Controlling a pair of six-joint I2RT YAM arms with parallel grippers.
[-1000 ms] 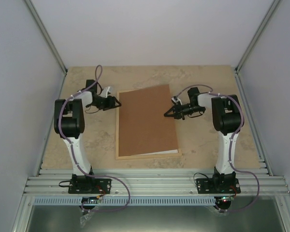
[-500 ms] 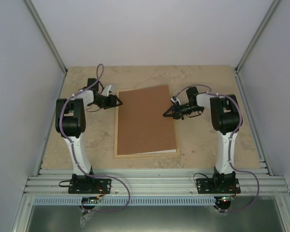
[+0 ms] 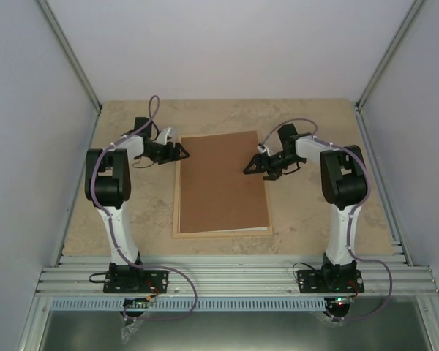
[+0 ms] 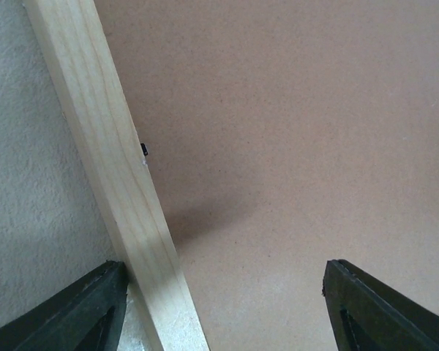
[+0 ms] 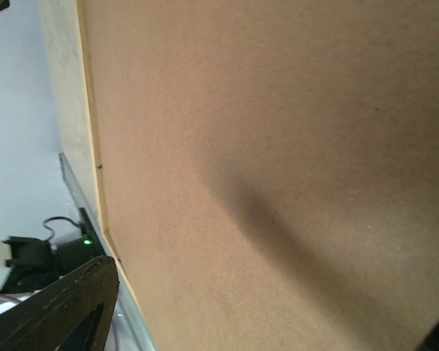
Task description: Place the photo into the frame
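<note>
The frame (image 3: 177,199) lies flat mid-table, its pale wooden slat (image 4: 110,146) running up the left wrist view. A brown backing panel (image 3: 221,181) lies inside it and covers its whole opening. The photo is hidden. My left gripper (image 3: 181,152) hovers at the frame's far left corner, open and empty. One of its fingers (image 4: 80,314) is on the table side of the slat and the other is over the panel (image 4: 293,146). My right gripper (image 3: 247,168) is open over the panel's right part, holding nothing. The panel (image 5: 278,146) fills the right wrist view, with one of the fingers (image 5: 66,307) at the lower left.
A thin white sheet edge (image 3: 243,229) peeks out under the panel at the frame's near side. The beige stone-pattern table (image 3: 314,219) is bordered by grey walls and by an aluminium rail (image 3: 227,274) at the near edge, where both arm bases sit.
Both grippers have opened; the right one was shut before. The brown panel has turned a little straighter but still lies slightly skewed in the frame. The right gripper turned but barely moved.
</note>
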